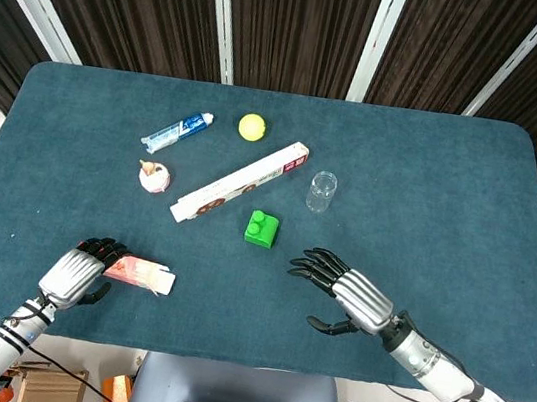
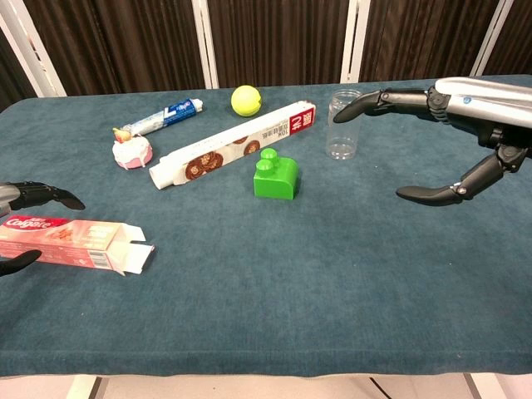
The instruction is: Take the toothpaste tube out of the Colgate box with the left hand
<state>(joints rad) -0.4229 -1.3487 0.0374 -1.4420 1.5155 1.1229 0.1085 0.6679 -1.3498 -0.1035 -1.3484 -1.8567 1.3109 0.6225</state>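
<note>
The pink Colgate box [image 1: 141,274] [image 2: 71,241] lies flat near the table's front left, its right end flap open. My left hand [image 1: 84,273] [image 2: 25,224] straddles the box's left end, fingers on the far side and thumb on the near side. The chest view shows a gap between the fingers and the box. A blue and white toothpaste tube [image 1: 176,132] [image 2: 165,116] lies on the cloth at the back left, apart from the box. My right hand [image 1: 347,296] [image 2: 453,137] hovers at the front right with fingers spread and nothing in it.
A long biscuit box [image 1: 241,182] [image 2: 233,145] lies diagonally mid-table, with a green block [image 1: 262,227] [image 2: 275,176] beside it. A clear cup [image 1: 322,191] [image 2: 343,125], a yellow ball [image 1: 251,127] [image 2: 246,100] and a small pink toy cake [image 1: 154,176] [image 2: 132,150] stand further back.
</note>
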